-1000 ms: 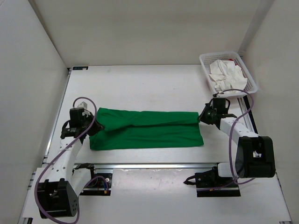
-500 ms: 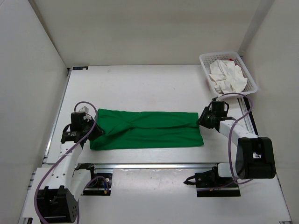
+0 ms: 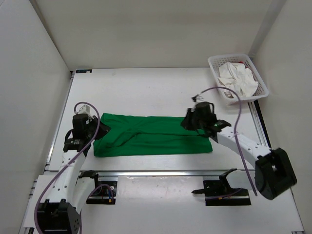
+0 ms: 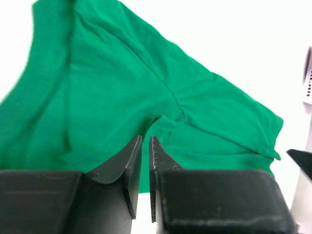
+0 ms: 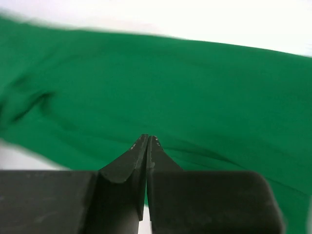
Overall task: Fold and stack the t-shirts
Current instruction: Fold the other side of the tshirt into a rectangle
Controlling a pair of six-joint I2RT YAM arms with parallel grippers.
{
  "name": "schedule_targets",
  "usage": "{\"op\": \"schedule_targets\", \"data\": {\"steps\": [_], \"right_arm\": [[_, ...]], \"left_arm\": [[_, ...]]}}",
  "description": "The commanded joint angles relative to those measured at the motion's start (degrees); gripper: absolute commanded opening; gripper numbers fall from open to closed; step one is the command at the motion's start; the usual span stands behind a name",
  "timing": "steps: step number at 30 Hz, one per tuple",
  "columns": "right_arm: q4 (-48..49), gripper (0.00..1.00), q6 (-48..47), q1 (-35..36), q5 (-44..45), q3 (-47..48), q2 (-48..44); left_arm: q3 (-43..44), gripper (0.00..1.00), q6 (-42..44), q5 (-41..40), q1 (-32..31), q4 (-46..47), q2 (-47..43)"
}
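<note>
The green t-shirt [image 3: 151, 136] lies flat on the table as a long band folded lengthwise. My left gripper [image 3: 101, 130] sits at its left end. In the left wrist view its jaws [image 4: 145, 139] stand open by a narrow gap with nothing between them, and the green cloth [image 4: 122, 83] spreads out beyond the tips. My right gripper [image 3: 186, 122] hovers over the band's right part. It is shut [image 5: 147, 137], with the green cloth [image 5: 170, 83] beneath and no fabric visibly pinched. A crumpled white t-shirt [image 3: 237, 80] fills the basket.
The white mesh basket [image 3: 213, 68] stands at the back right corner. A metal rail [image 3: 156, 171] runs along the near edge in front of the shirt. White walls close in the table on the left, back and right.
My right arm swung left from the shirt's right edge to above the cloth, its jaws opening briefly and shutting again. My left gripper's jaws parted slightly, letting go of the left end.
</note>
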Motion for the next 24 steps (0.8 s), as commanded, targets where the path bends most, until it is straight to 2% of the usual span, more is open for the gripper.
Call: {"op": "schedule_targets", "data": {"steps": [1,3,6,10,11,13,16,19,24], "right_arm": [[11.1,0.00,1.1,8.9,-6.8,6.6,7.6],[13.4,0.00,0.9,12.3,-8.6,11.8,12.7],[14.2,0.00,-0.2,16.3,-10.3,18.2,21.4],[13.3,0.00,-1.2,18.4,-12.9,25.9,29.1],[13.4,0.00,-1.7,19.1,-13.0,28.0,31.5],[13.1,0.15,-2.6,20.6,-13.7,32.0,33.9],[13.4,0.32,-2.9,22.1,-14.5,34.8,37.6],[10.9,0.38,-4.3,23.2,-14.5,39.3,41.0],[5.8,0.40,-6.3,24.6,-15.2,46.3,48.2]], "left_arm": [[-2.8,0.23,-6.3,1.7,-4.5,10.4,5.1],[-2.3,0.22,-9.0,2.4,-5.8,14.6,9.4],[-1.0,0.22,-12.5,4.7,-4.4,21.6,17.9],[1.3,0.20,-13.2,5.3,-0.8,24.0,25.4],[0.7,0.19,-13.4,5.9,1.8,25.1,27.3],[-0.1,0.19,-14.0,6.4,4.2,26.2,29.7],[-1.6,0.18,-15.2,8.1,7.2,29.7,33.6],[-1.2,0.18,-14.0,8.5,8.4,29.7,36.5],[-3.3,0.17,-14.2,9.7,9.8,31.7,37.6]]}}
